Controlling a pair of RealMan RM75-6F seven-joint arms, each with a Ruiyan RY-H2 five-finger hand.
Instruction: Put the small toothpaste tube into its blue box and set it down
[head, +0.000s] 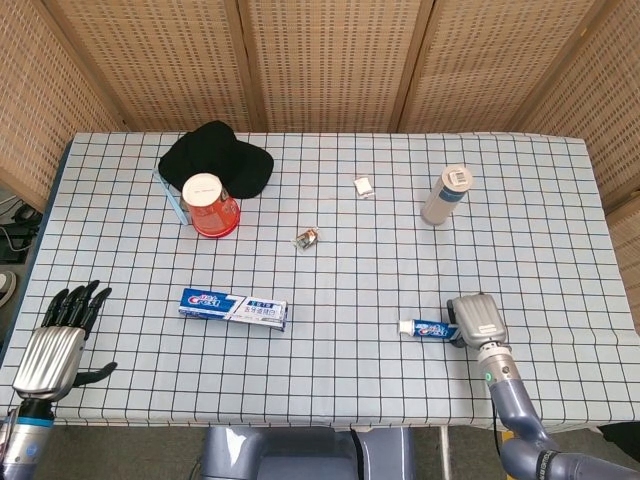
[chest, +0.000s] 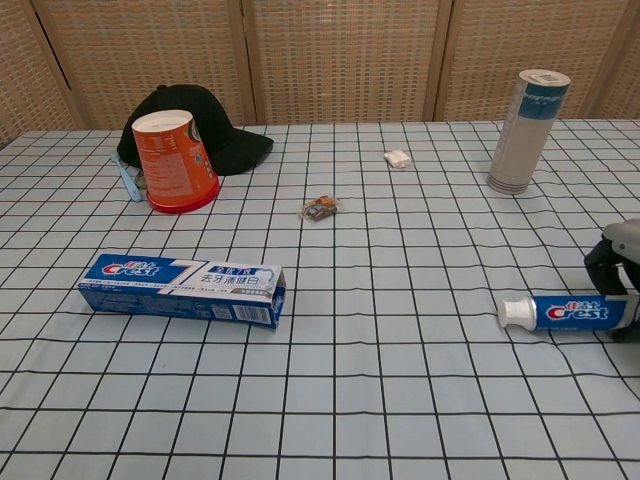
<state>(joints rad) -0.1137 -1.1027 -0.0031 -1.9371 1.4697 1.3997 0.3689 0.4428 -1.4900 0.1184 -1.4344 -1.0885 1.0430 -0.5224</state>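
While apparently gripped by the right hand (head: 476, 320), the toothpaste tube (chest: 568, 312) points cap-left.

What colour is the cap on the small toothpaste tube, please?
White, on the blue toothpaste tube; its cap shows best in the chest view.

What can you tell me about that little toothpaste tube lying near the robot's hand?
The toothpaste tube is small, blue with white Crest lettering and a white cap pointing toward the table's middle. It looks like soft plastic and lies flat on the checked tablecloth, near the front right. The right hand covers its tail end with curled fingers; whether it grips it firmly I cannot tell.
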